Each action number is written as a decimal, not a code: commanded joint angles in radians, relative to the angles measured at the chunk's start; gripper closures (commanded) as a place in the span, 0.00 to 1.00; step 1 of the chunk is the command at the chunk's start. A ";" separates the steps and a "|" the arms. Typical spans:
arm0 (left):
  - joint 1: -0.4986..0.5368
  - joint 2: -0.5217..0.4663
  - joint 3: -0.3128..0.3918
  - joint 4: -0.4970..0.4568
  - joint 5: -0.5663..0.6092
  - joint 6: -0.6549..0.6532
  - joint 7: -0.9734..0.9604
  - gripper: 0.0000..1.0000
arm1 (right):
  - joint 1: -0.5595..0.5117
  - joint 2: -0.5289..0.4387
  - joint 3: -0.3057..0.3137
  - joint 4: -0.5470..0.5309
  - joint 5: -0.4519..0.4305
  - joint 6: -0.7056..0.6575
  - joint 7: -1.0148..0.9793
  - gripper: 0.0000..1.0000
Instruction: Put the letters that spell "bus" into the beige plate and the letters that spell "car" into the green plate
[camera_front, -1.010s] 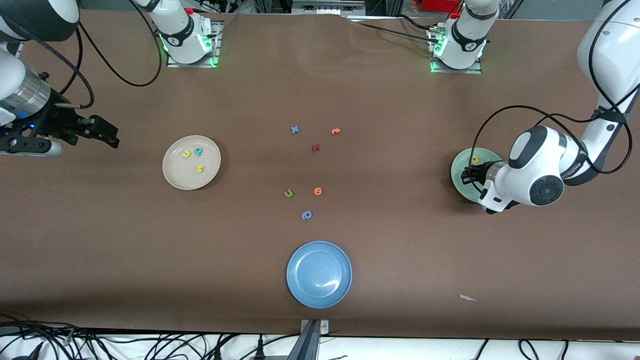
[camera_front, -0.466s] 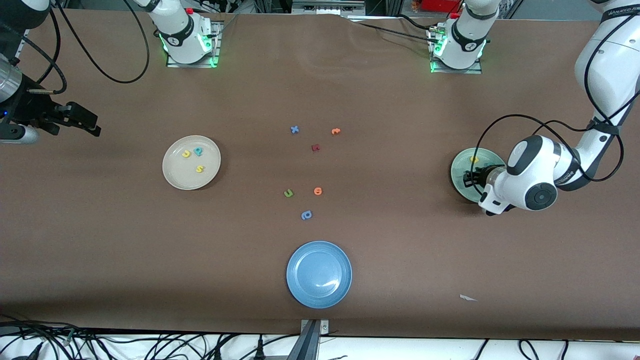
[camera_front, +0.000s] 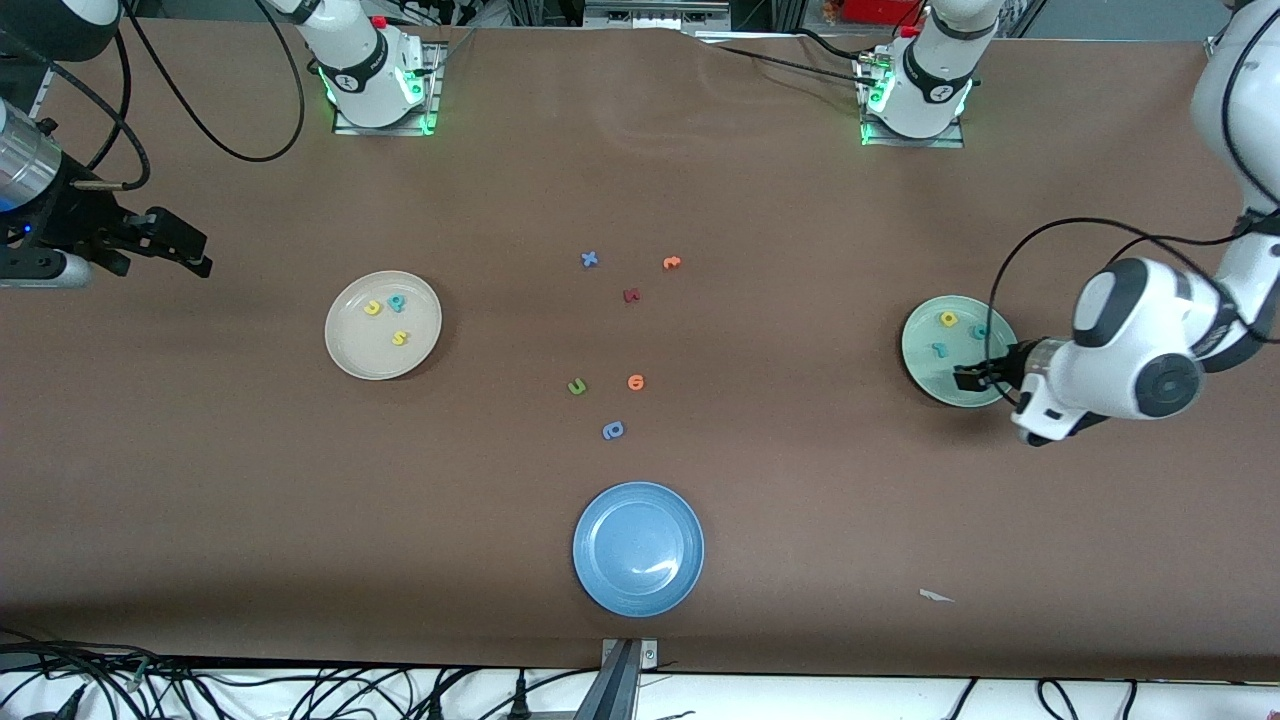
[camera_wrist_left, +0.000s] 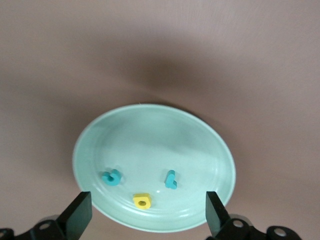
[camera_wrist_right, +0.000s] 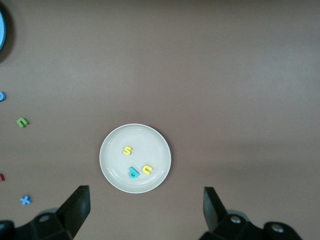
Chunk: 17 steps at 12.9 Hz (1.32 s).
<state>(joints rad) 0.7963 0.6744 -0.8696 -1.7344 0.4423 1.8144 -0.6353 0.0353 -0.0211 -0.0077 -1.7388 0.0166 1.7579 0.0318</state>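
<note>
- The tabletop (camera_front: 800, 480) carries three plates; the beige plate (camera_front: 352, 352) lies toward the right arm's end and the green plate (camera_front: 920, 365) toward the left arm's end.
- In the beige plate lie the teal b (camera_front: 397, 301), the yellow u (camera_front: 372, 308) and the yellow s (camera_front: 399, 338), so "bus" looks done.
- In the green plate lie the yellow a (camera_front: 948, 319), the teal c (camera_front: 979, 331) and the teal r (camera_front: 938, 349), so "car" looks done too; I judge that nothing is left to place.
- The blue plate (camera_front: 638, 548) and the loose letters in the middle are not part of the task.
- The left gripper (camera_front: 972, 378) is over the green plate's edge, jaws released and holding nothing; compared with the earlier frames, it has drawn back toward its own end, and the c and r now show.
- The right gripper (camera_front: 185, 250) waits over bare tabletop, jaws spread and empty; it has shifted only a little.
</note>
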 joint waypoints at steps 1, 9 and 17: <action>0.055 -0.098 -0.038 0.042 -0.063 -0.059 0.081 0.00 | 0.003 -0.026 0.002 -0.022 0.003 0.011 -0.009 0.00; 0.055 -0.096 -0.057 0.105 -0.063 -0.142 0.092 0.00 | 0.003 -0.026 0.005 -0.022 0.003 0.008 -0.009 0.00; 0.057 -0.096 -0.054 0.110 -0.056 -0.142 0.097 0.00 | 0.005 -0.029 0.005 -0.022 0.003 -0.001 -0.009 0.00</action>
<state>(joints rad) 0.8496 0.5743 -0.9197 -1.6448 0.3958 1.6950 -0.5637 0.0384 -0.0224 -0.0039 -1.7389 0.0165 1.7576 0.0318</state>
